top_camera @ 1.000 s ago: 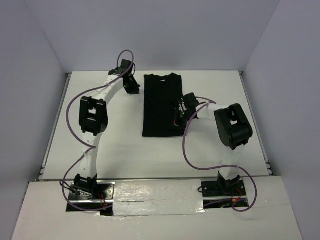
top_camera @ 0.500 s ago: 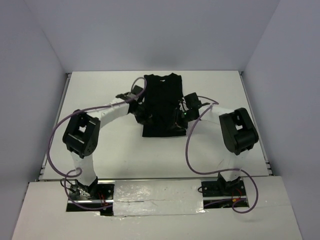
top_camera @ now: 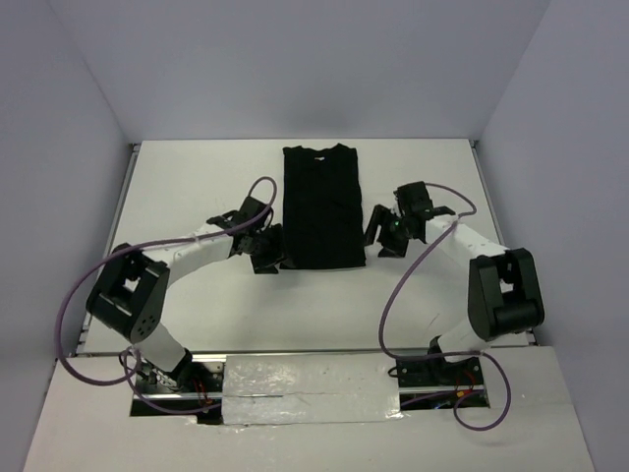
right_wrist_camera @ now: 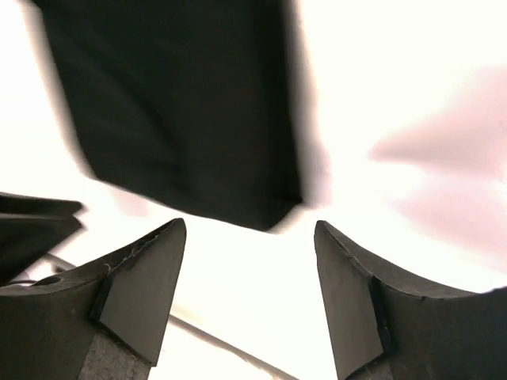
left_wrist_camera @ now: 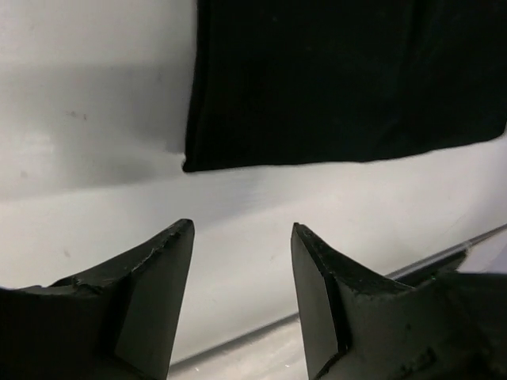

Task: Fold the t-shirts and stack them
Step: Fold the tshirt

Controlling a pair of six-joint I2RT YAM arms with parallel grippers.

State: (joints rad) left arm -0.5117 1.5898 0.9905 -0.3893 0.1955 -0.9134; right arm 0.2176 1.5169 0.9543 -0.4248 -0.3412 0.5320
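Well, both pairs of fingers stand apart with nothing between them. On the left gripper (left_wrist_camera: pixel 242 237) the two dark fingers (left_wrist_camera: pixel 158 293) are spread, and only bare white table (left_wrist_camera: pixel 95 103) shows in the gap. The near left corner of the t-shirt (left_wrist_camera: pixel 341 79) lies just ahead of the tips, untouched. The right gripper (right_wrist_camera: pixel 249 237) is parted about as widely and is likewise empty, with the shirt's near right corner a little beyond its tips. That view is blurred, so finer detail is lost.

From above, the black t-shirt lies flat, folded into a long narrow rectangle with its collar toward the far edge, in the middle of the table's far half. The left gripper sits low just beside the near left corner, and the right one is just off the right edge, close to the near end. The left arm (top_camera: pixel 123 295) and right arm (top_camera: pixel 503 295) reach in from their bases at the near edge, elbows bent outward to either side.
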